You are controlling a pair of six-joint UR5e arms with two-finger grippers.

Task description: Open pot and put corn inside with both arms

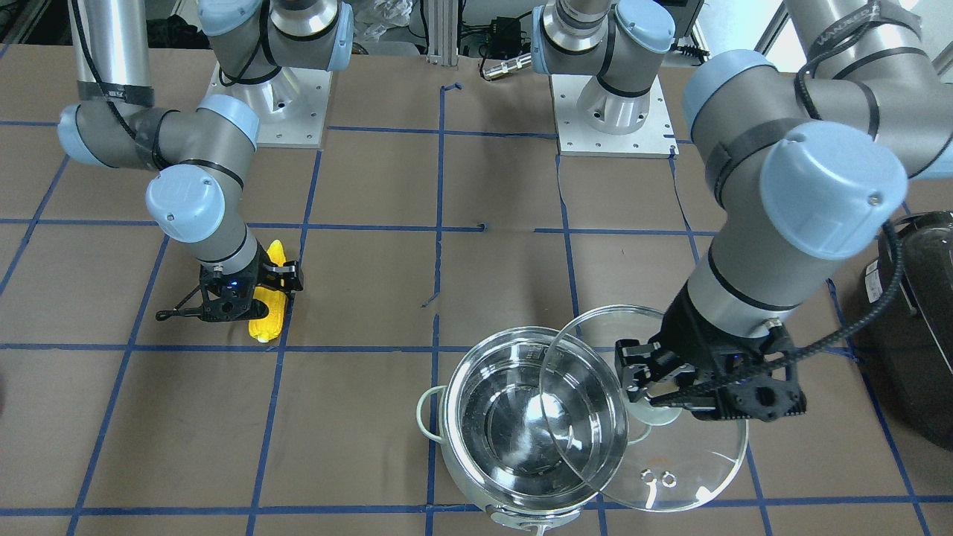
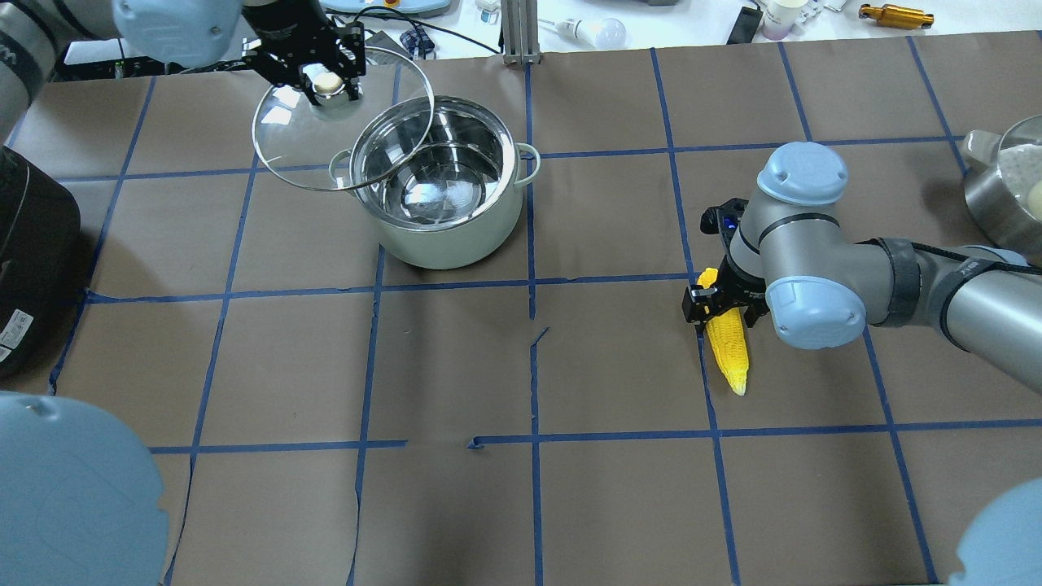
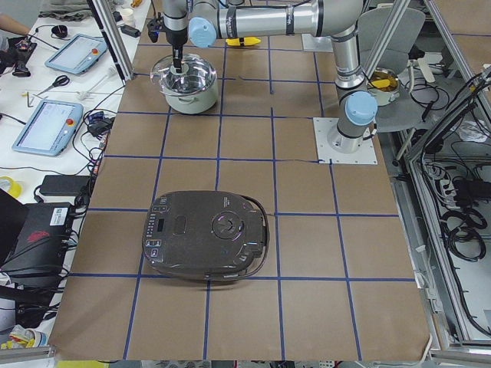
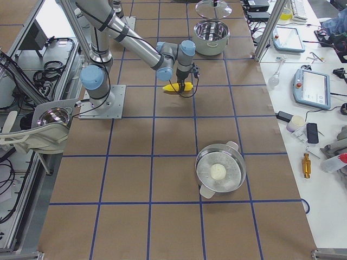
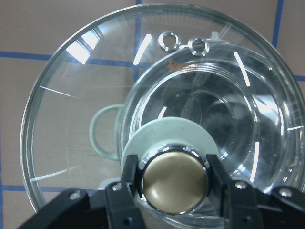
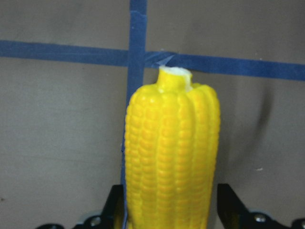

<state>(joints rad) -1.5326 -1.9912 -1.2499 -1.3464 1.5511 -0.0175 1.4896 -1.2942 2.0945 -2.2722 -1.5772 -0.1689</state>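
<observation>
We judge the pot [image 2: 440,224] opened and the pickup in hand: our left pincer [image 2: 330,81] clamps the brass knob [image 5: 172,183], holding the glass lid [image 2: 297,150] raised and overlapping the pot's rim. The right pincer [image 2: 720,305] is still closing on the corn's flanks, low at the worktop [image 2: 244,366], well apart from the pot. Next the corn needs lifting and carrying to the open mouth, though we cannot tell whether it touches the worktop, and the wrist view cuts off its pointed end.

No text can be read for certain. The left arm's upper tube [image 1: 834,33] bears pale lettering [image 1: 856,21], too blurred to make out. A white sticker [image 2: 11,327] on the black appliance [image 2: 37,236] carries print too small to read.
</observation>
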